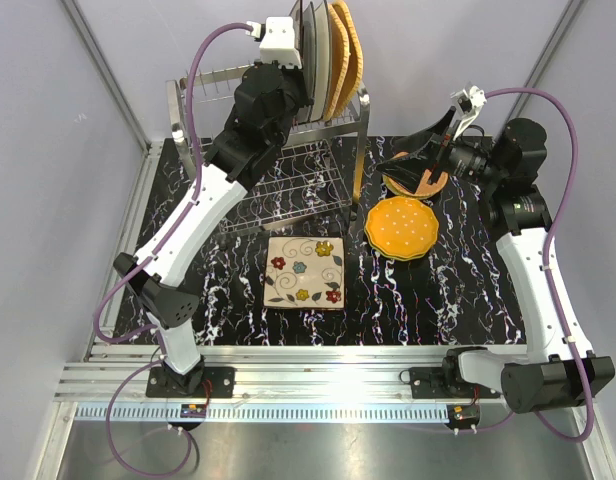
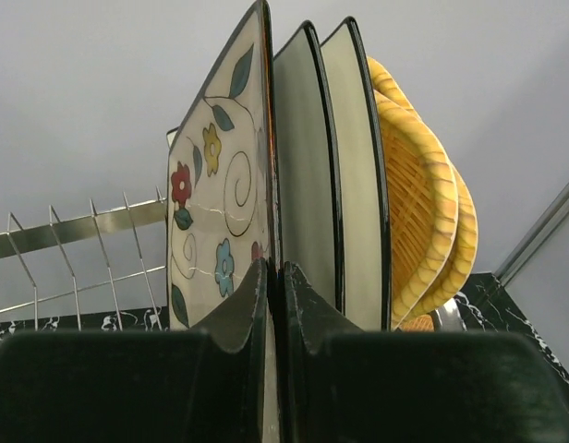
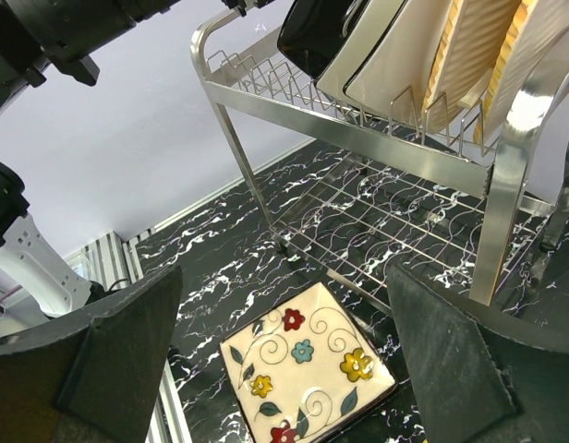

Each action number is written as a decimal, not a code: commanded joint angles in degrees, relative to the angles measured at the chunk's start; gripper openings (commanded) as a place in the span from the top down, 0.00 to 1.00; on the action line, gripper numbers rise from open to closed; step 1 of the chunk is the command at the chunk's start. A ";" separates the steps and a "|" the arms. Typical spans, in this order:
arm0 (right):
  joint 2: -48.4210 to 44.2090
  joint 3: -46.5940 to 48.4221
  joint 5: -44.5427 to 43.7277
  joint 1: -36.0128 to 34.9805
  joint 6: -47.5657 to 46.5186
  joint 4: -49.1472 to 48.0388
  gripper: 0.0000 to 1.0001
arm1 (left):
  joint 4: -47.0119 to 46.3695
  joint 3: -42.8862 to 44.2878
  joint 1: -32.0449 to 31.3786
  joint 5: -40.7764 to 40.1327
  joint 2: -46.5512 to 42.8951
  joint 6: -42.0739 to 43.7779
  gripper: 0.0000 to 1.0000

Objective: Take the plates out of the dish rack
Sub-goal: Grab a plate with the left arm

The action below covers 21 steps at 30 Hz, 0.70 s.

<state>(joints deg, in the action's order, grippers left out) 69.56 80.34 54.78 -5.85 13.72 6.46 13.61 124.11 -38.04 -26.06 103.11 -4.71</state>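
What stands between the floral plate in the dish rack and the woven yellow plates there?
Two plain cream plates, dark-rimmed and upright, stand between the floral plate and the woven plates, as the left wrist view shows.

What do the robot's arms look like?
The left arm and right arm have white shells with chunky black joints, and a purple cable loops along each. The left gripper and right gripper are black with wedge-shaped fingers.

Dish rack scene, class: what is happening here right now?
The left gripper is shut on the edge of a flowered plate standing in the dish rack, beside other upright plates. The right gripper hangs open over the table, where a second flowered plate and an orange plate already lie.
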 commanded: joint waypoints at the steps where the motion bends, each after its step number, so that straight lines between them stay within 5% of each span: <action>1: -1.80 -0.44 -1.08 0.05 -0.09 -0.92 0.00 | 1.16 2.36 -0.54 3.39 0.42 -2.84 0.97; 5: -2.15 -0.79 -1.35 0.05 -0.27 -0.57 0.00 | 0.81 2.27 -0.54 4.00 1.04 -3.81 0.93; 14: -2.85 -1.23 -1.61 0.13 -0.80 0.22 0.00 | -1.83 4.55 -0.37 7.78 0.16 -6.36 0.59; 21: -2.76 -0.88 -1.43 0.13 -0.88 0.57 0.00 | -5.77 3.60 -0.28 12.26 -3.70 -4.88 0.44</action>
<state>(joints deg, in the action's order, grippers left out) 68.01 79.35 53.89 -5.85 13.65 7.27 14.11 126.61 -38.17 -18.59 103.63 -9.67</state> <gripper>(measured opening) 0.994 0.540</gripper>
